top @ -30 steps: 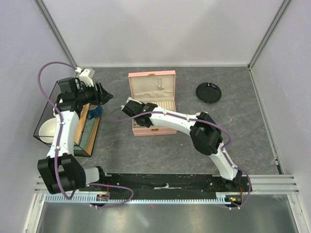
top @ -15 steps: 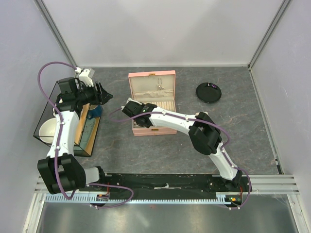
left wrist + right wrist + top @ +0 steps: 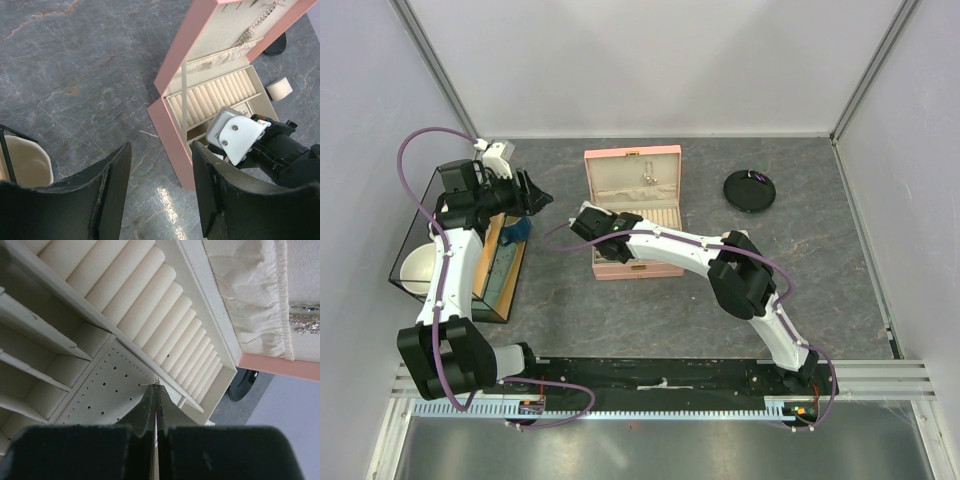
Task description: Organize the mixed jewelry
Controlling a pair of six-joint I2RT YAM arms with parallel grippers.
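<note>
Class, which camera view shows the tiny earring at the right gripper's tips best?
Right wrist view: the earring sits at the shut right gripper tips, over the dotted panel. In the other views the arm hides it.

Scanning for anything readable, and nothing comes up: no letters, numbers or logos on the pink box [image 3: 632, 165], lid or lining. The round black disc [image 3: 749, 190], right of the box, carries no legible mark. The grey plate [image 3: 239, 137] over the box's front tray shows only screw heads.
</note>
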